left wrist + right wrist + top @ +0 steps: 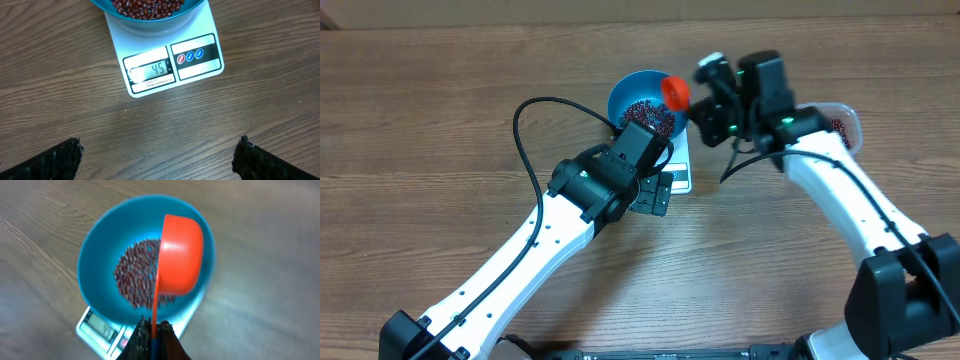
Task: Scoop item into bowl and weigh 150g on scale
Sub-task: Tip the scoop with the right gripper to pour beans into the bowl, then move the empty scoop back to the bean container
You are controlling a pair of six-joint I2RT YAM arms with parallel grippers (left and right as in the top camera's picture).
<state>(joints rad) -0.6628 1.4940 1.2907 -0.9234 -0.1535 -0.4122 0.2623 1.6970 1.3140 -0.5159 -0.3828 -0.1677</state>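
Now right gripper (153,336) clamps orange scoop (182,255), tipped sideways over bowl (97,265); left gripper (157,152) wide, empty.

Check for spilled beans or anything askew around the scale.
Nothing stands out. The small dark red-brown beans lie inside the round blue bowl, which sits on the flat white scale; none show on the wooden table. The orange plastic scoop is tipped over the bowl.

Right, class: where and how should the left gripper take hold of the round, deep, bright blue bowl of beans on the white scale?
Pinch the rim of the blue bowl from above, one finger inside, one outside: it is round, handleless, and the red-brown beans lie low, leaving the upper wall bare. Likely on the side nearest the left gripper, away from the orange plastic scoop.
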